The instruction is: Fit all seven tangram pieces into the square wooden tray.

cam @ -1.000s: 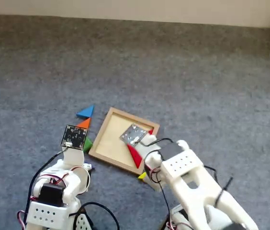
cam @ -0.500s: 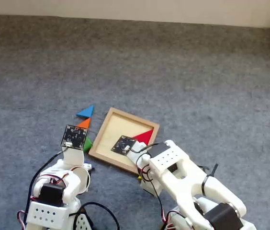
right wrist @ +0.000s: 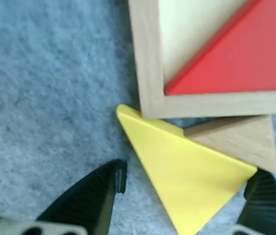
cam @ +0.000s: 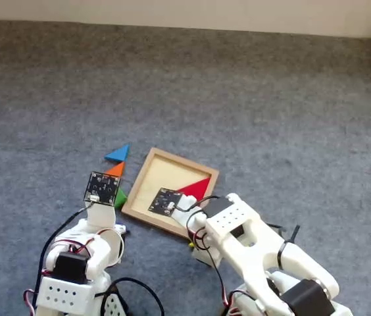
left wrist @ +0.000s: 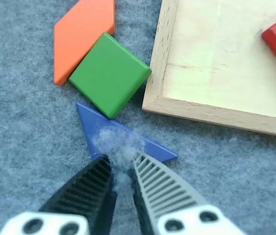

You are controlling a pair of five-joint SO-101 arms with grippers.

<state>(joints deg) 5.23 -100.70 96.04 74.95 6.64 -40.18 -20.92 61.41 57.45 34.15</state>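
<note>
Straddling the yellow triangle [right wrist: 177,152], the right hand [right wrist: 188,182] is spread wide with one finger on either side of the piece, a stance that looks made for closing on it. That triangle lies flat on the grey carpet [cam: 271,99], one tip touching the outside corner of the tray [right wrist: 145,73]. A plain wooden piece [right wrist: 236,139] sits against it along the tray's outer rim. Inside the tray, the red triangle [right wrist: 245,58] is tucked into that same corner, the only piece I can see seated, so most of the fitting seems undone.

The left hand [left wrist: 123,164] hangs low over a blue triangle [left wrist: 91,120] with its fingers pressed nearly together, pinching nothing that I can make out. A tuft of fluff lies on the piece near the tips. Just beyond, the green square [left wrist: 109,73] touches the blue piece's corner and rests against the orange parallelogram [left wrist: 81,36], all beside the tray's rim. A second blue triangle [cam: 118,155] lies farther out
</note>
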